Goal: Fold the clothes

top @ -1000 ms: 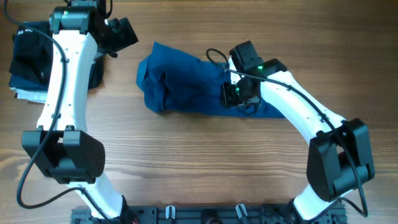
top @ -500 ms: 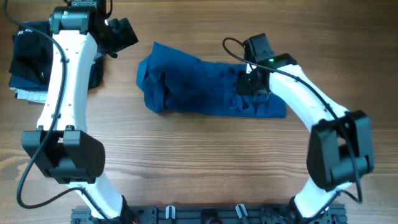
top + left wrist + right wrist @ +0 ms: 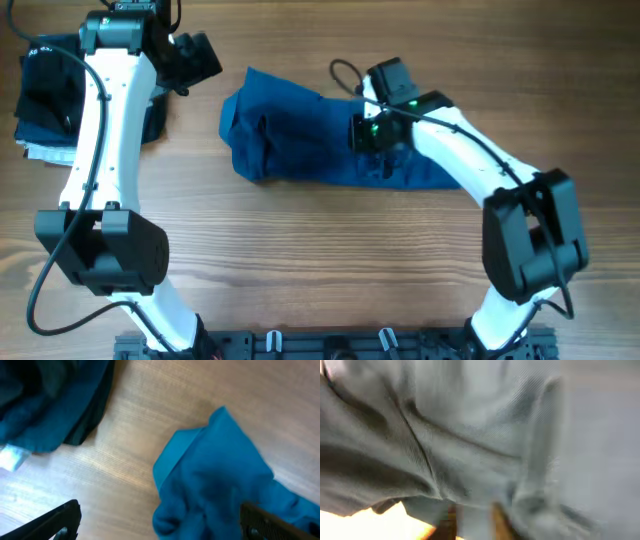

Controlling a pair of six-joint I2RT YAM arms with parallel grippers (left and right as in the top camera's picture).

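Right gripper (image 3: 368, 134) shifted left across the blue shirt (image 3: 285, 140); can't tell its grip, view blurred. Left gripper (image 3: 196, 56) jaws wide apart.

No legible text, label, brand, number or sign on anything in any view.

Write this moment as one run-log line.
shirt: crumpled on table | left pincer: open, empty, beside shirt | right pincer: on shirt, grip unclear | fold: unfinished
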